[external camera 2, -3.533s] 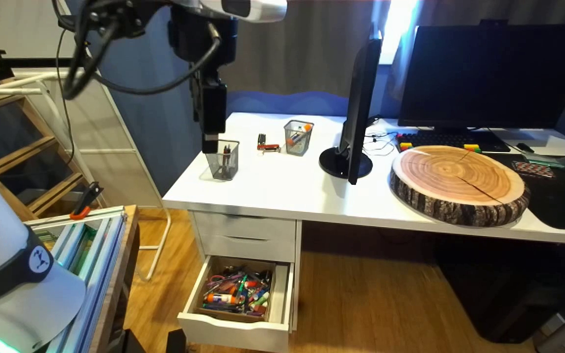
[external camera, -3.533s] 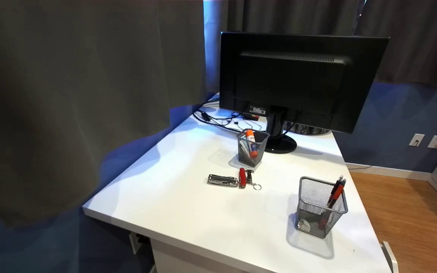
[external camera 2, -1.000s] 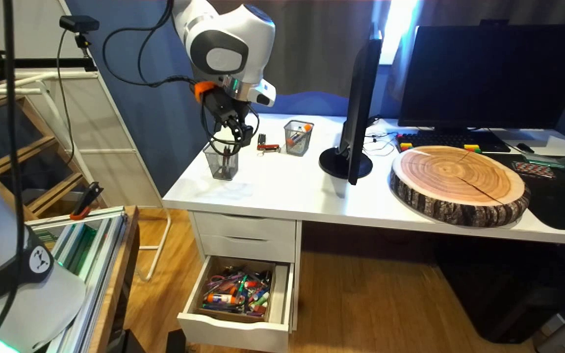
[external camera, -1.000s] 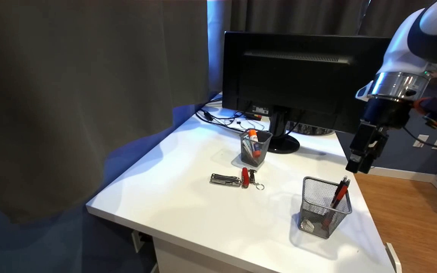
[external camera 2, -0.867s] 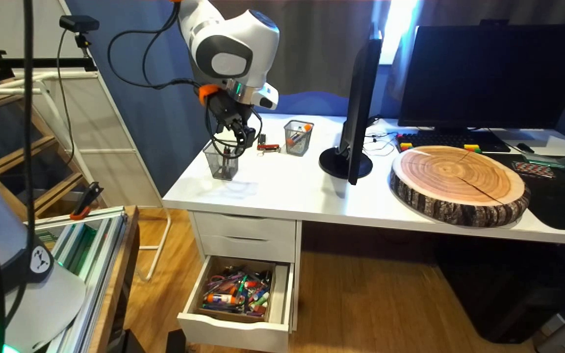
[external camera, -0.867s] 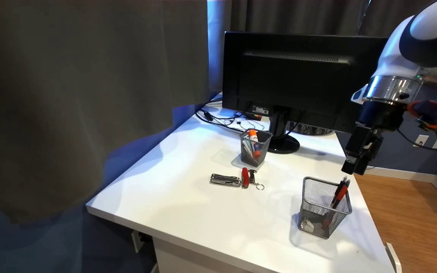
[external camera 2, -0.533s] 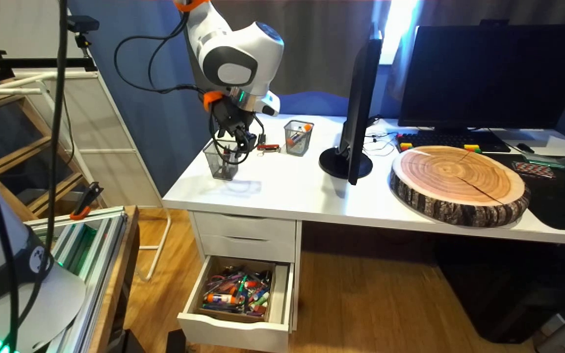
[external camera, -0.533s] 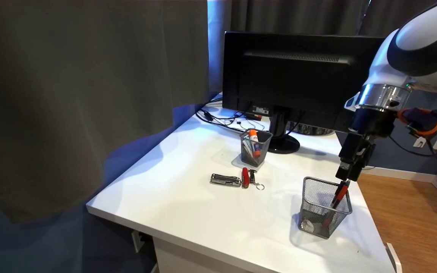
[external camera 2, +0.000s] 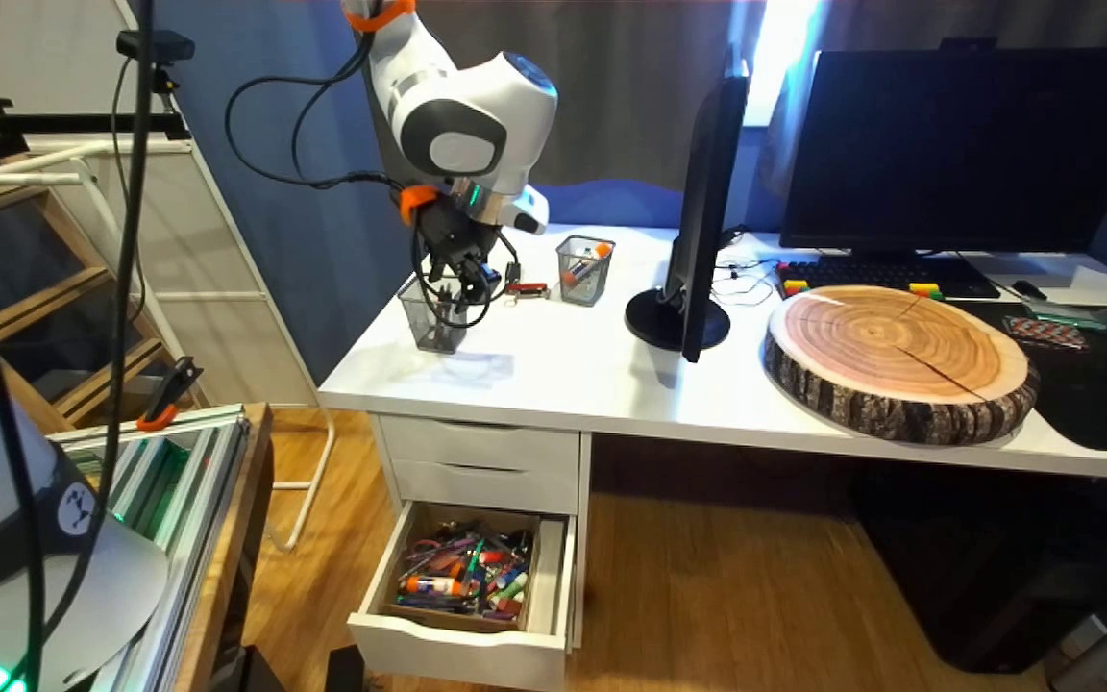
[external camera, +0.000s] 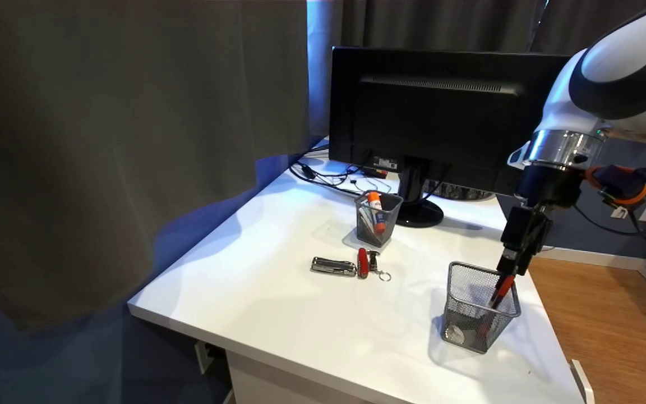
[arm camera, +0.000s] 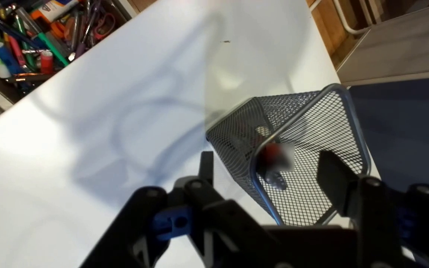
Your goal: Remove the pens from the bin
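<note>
Pens [external camera: 503, 289] in bin [external camera: 471, 317] near desk edge [external camera: 548, 336].

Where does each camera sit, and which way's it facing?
In an exterior view: off one end of the white desk, facing a flat black monitor from behind; white arm and black hand show.
In an exterior view: raised, facing the desk's front and open white drawer; arm, hand and white base show.
Wrist view: on the arm, looking down at the square grey mesh bin; black fingers show.
Both exterior views share bin and monitor.
</note>
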Tool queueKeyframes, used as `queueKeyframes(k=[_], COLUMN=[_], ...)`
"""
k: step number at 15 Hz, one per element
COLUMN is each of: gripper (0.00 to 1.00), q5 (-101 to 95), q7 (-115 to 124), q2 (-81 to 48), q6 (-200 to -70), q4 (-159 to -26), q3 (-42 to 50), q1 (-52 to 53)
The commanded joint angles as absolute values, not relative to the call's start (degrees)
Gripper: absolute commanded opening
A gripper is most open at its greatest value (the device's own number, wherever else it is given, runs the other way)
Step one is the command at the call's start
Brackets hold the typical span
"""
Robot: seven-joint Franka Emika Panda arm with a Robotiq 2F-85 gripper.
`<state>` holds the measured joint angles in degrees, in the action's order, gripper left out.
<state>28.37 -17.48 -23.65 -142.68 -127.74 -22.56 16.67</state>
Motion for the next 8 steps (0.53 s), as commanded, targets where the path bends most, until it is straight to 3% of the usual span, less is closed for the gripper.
queueKeyframes(k=[1, 8], gripper=[0.67, 0.49], q5=[26.99, 26.78], q7=[-16.78, -16.61], q2=[-23.82, -23.69], q6=[-144.45, -145.28], q4=[-127.53, -127.79], q3=[-23.55, -23.58], q1=[15.69, 15.52])
